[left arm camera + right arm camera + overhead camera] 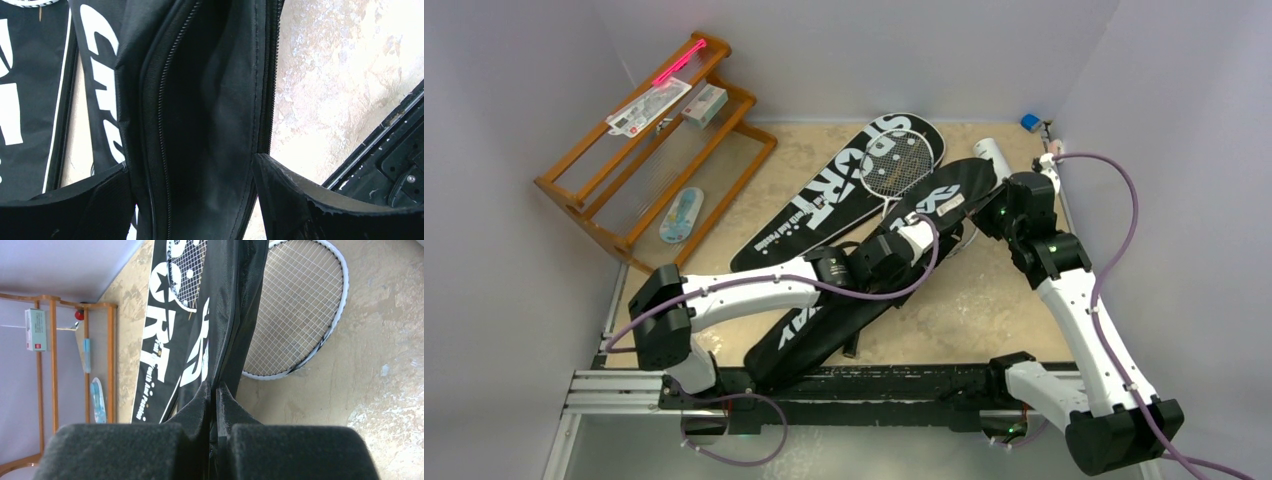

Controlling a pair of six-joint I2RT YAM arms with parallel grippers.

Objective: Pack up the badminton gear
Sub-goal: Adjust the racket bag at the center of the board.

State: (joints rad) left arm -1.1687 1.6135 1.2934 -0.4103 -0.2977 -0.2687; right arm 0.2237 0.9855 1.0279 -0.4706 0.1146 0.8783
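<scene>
Two black racket covers lie slantwise on the table. The SPORT cover (824, 200) has a racket head (902, 160) resting on its wide end. The CROSSWAY cover (799, 335) is unzipped along one side. My left gripper (190, 165) is open and straddles that cover's gaping mouth (210, 100), a finger (290, 195) at each edge. My right gripper (214, 387) is shut on the same cover's edge (235, 300) and holds it up. A white-framed racket (300, 315) lies on the table beside and partly under it. A white tube (992, 150) lies at the back right.
An orange-brown wooden rack (624, 190) stands at the back left with small packets (649, 108) and a pink stick (674, 68) on it. A small blue object (1030, 122) sits in the back right corner. White walls close in on three sides.
</scene>
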